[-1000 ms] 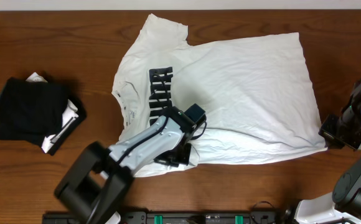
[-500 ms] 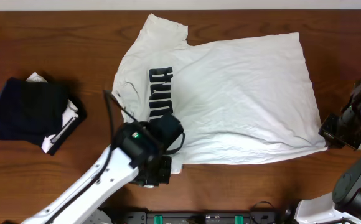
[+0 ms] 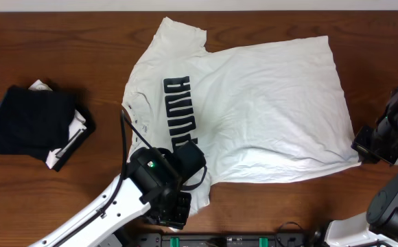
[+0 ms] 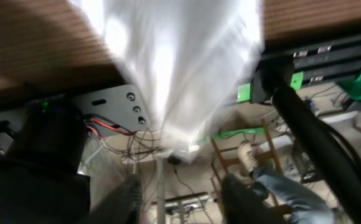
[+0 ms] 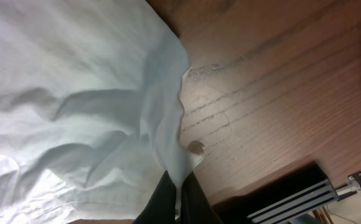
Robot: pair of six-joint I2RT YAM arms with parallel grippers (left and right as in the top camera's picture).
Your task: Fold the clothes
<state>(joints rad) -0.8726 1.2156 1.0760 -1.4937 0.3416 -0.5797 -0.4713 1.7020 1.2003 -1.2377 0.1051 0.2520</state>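
Your left claw (image 3: 178, 208) has drawn back toward the near edge of the table (image 3: 62, 62) since half a second ago. The T-shirt (image 3: 267, 103) corner beside it has trailed along, so more of the black lettering now shows.

You have one white T-shirt, spread across the middle and right of the tabletop, collar to the left and hem to the right. One folded dark garment (image 3: 31, 123) lies well apart at the left, with a bit of white cloth showing at its edge.

Two arms are in view. From the left wrist, blurred white cloth narrows down toward the claw, past the table edge. Those fingers are spreading open. Your right claw (image 3: 362, 145) sits at the near right hem corner, fingers pressed together on the shirt's cloth.
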